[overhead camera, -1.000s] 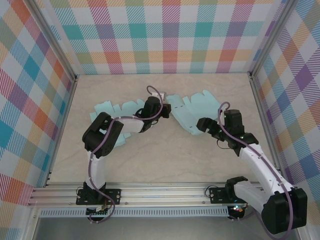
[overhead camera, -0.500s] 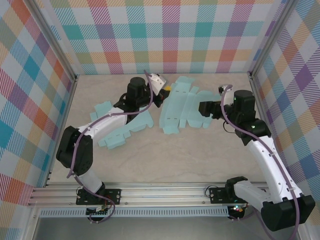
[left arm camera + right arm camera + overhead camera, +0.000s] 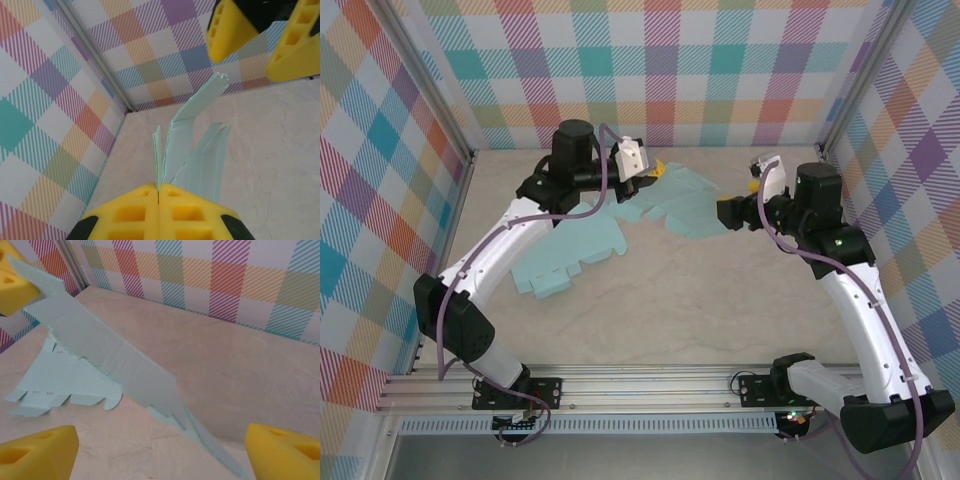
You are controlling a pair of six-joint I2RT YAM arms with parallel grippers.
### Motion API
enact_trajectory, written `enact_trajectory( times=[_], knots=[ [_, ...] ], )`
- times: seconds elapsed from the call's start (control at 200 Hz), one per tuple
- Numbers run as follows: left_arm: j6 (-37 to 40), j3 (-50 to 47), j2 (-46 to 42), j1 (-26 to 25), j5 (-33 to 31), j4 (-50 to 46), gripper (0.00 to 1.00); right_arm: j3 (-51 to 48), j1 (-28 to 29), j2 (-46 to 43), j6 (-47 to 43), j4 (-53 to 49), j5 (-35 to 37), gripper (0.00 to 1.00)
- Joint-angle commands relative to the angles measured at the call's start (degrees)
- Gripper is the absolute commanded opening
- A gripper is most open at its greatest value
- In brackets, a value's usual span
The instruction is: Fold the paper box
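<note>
Okay, left gripper (image 3: 158, 192) fingers pressed tight together, pinching the thin edge of the paper box (image 3: 685, 205) sheet, which hangs lifted and tilted near the table's (image 3: 670, 310) far edge. Over at the right gripper (image 3: 160, 440), fingers stand wide apart, the sheet's other end running between them. A second blank (image 3: 565, 255) lies flat toward the left edge.

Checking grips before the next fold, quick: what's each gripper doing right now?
Left gripper: closed, pinching the edge of the raised paper blank.
Right gripper: open, holding nothing.
</note>
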Motion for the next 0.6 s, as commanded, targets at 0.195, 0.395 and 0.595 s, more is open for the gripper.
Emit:
enact_trajectory(
  times=[0.195,0.395,0.595],
  knots=[
    [4.32,9.04,3.41,0.58,6.72,-9.68,0.0,2.49,1.77,2.12,-5.37,-0.55,-5.33,0.85],
    [8.1,11.45,3.71,0.58,8.94,-14.3,0.0,4.04,3.75,3.94,-7.79,0.09,-1.89,0.85],
    [10.08,12.41,3.35,0.54,10.5,-16.85,0.0,6.84,4.86,6.82,-9.64,0.25,-2.11,0.78]
  ],
)
